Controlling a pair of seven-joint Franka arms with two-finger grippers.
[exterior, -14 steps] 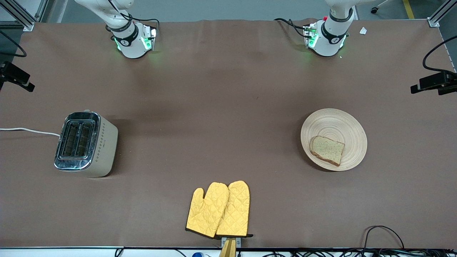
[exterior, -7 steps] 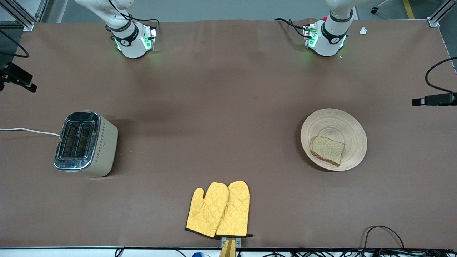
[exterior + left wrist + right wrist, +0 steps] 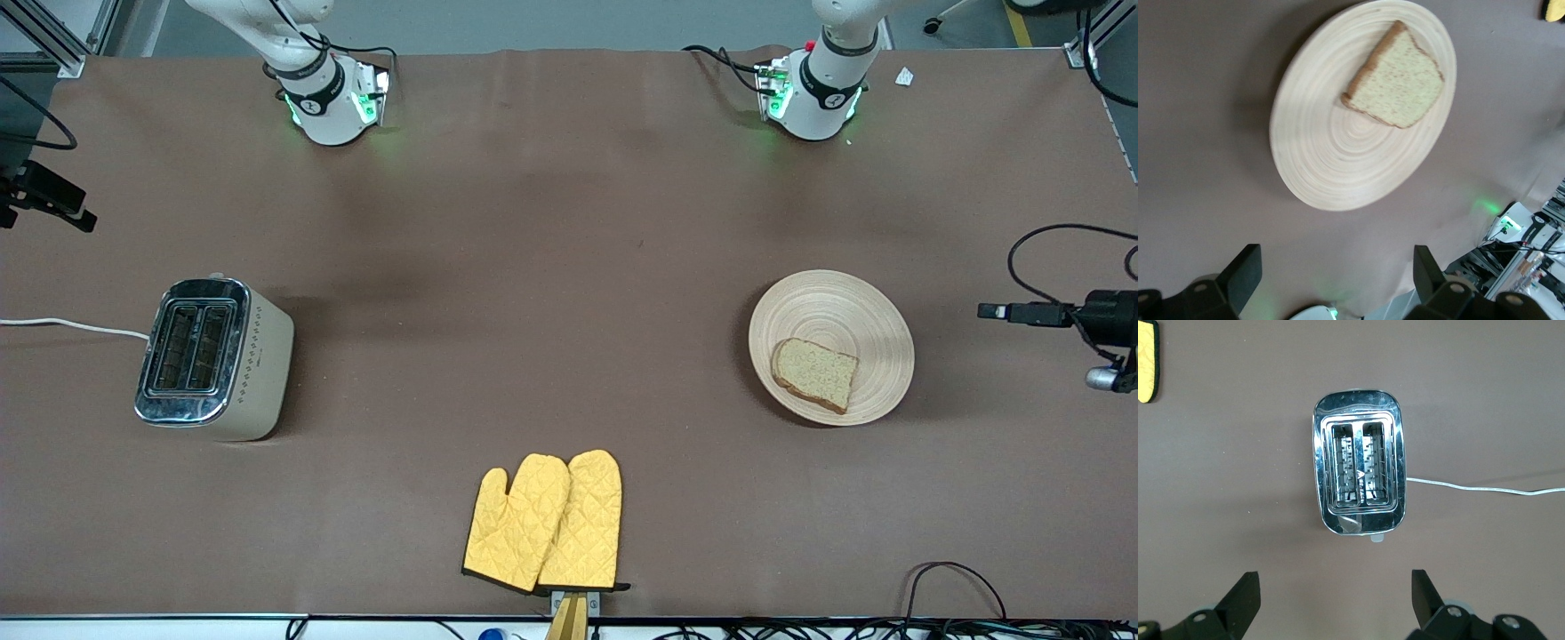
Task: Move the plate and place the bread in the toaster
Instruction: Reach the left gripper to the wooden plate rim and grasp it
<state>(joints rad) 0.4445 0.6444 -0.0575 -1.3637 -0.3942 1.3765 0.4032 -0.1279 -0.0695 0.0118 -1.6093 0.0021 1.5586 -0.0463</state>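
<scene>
Plate [image 3: 1338,153] in front of wide-spread left gripper [image 3: 1335,283]

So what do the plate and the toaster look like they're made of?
Plate: probably light wood or bamboo, matte, with concentric ring grain. Toaster: shiny chrome-like metal top that mirrors light; cream body with a dotted pattern, painted metal or plastic, hard to say.

The toaster [image 3: 213,358] has a white cord [image 3: 71,325] that leaves the front view at its edge. The 2 oven mitts [image 3: 544,523] overlap, 1 partly hiding the other. Both wrist views show only the tips of the fingers [image 3: 1243,273] [image 3: 1245,595].
</scene>
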